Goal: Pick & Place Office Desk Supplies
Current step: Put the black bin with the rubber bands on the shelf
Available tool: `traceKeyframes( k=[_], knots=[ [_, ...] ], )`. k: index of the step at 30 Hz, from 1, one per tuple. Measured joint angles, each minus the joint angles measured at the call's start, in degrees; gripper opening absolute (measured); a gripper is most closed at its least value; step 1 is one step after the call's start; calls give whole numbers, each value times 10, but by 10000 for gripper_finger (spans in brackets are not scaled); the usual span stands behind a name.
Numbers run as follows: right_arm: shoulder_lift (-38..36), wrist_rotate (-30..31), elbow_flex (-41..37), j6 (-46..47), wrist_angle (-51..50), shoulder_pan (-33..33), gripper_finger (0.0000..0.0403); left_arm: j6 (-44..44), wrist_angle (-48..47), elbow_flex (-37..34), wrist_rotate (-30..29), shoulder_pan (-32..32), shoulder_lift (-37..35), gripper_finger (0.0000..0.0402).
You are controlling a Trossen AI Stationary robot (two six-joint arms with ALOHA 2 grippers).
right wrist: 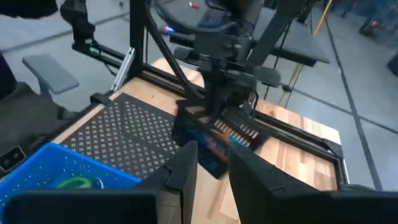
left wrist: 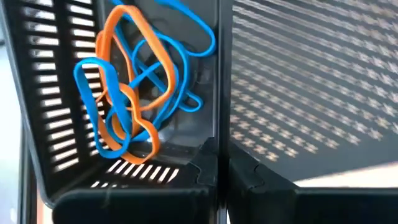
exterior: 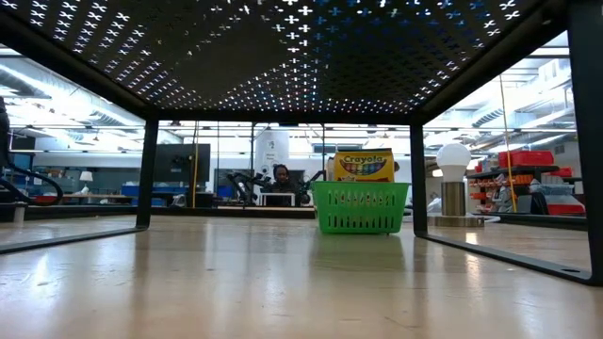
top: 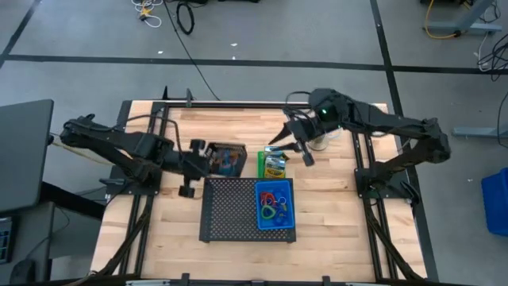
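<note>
My left gripper (top: 202, 155) is shut on a small black bin (top: 228, 159) that holds blue and orange rubber-band loops (left wrist: 134, 93), just past the far left corner of the black mesh tray (top: 230, 210). A blue bin (top: 262, 222) with coloured loops stands on the tray's right part. A green bin (exterior: 360, 209) with a yellow crayon box (exterior: 364, 165) upright in it rests on the table beyond the tray. My right gripper (top: 292, 147) hangs above the green bin's far side, open by a narrow gap (right wrist: 211, 168), with nothing between its fingers. My left gripper pinches the black bin's side wall (left wrist: 217, 124) at its rim, one finger inside the bin and one outside. The fingers come from the table's left, slanting down. The bin hangs tilted, lifted clear of the table (right wrist: 208, 146), with the loops lying against its inner wall.
A small lamp with a round white bulb stands on its round base at the far right, close under my right arm. The mesh tray stands on legs (exterior: 146, 174) above the table. Black frame rails run along the table's left, right and far edges.
</note>
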Motion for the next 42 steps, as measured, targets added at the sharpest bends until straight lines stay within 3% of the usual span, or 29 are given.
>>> traceKeyframes(
  k=[5, 13, 21, 30, 35, 42],
  knots=[
    [-75, 20, -138, 29, 124, -1, 96, 61, -6, 0, 24, -36, 19, 9],
    [-161, 135, -282, 64, 233, 47, 96, 147, -10, 0, 111, -49, 38, 9],
    [-170, 205, -293, 93, 240, 107, 96, 257, -14, 0, 180, -49, 60, 9],
    [-170, 272, -293, 112, 240, 152, 96, 371, -18, 2, 191, -52, 86, 9],
    [-170, 296, -293, 118, 240, 171, 96, 489, -22, 1, 211, -53, 87, 9],
    [-170, 302, -293, 119, 240, 180, 96, 535, -23, 1, 198, -53, 91, 9]
  ],
)
